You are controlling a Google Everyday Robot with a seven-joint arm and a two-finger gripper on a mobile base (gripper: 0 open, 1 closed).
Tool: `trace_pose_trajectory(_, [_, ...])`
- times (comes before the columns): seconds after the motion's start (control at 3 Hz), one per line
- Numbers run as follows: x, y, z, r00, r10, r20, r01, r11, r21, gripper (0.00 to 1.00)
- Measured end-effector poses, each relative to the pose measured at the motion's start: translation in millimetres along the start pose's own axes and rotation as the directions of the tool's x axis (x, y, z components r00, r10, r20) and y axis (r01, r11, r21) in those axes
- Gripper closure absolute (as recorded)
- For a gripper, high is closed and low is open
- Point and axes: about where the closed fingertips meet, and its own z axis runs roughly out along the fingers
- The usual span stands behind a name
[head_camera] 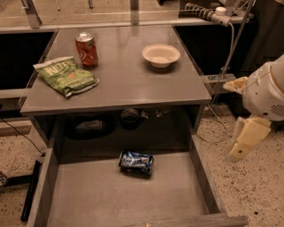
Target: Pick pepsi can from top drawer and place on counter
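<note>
The pepsi can, dark blue with white markings and dented, lies on its side near the back of the open top drawer. The drawer is pulled out below the grey counter. My gripper hangs to the right of the drawer, outside its right wall, above the speckled floor and well apart from the can. It holds nothing that I can see. The white arm rises above it at the right edge.
On the counter stand a red-orange soda can, a green chip bag and a white bowl. A cable and power strip run at the back right. The drawer's right wall lies between gripper and can.
</note>
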Motion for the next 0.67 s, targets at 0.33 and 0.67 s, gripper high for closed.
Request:
trace_pose_trajectory(0.33, [0.3,13.5,32.6,0.994,-0.046,0.1,0.046,0.9989,0.008,0.0])
trace_pose_trajectory(0.67, [-3.0,27.2,72.1,0.983,-0.075,0.165,0.08,0.9965,-0.024,0.0])
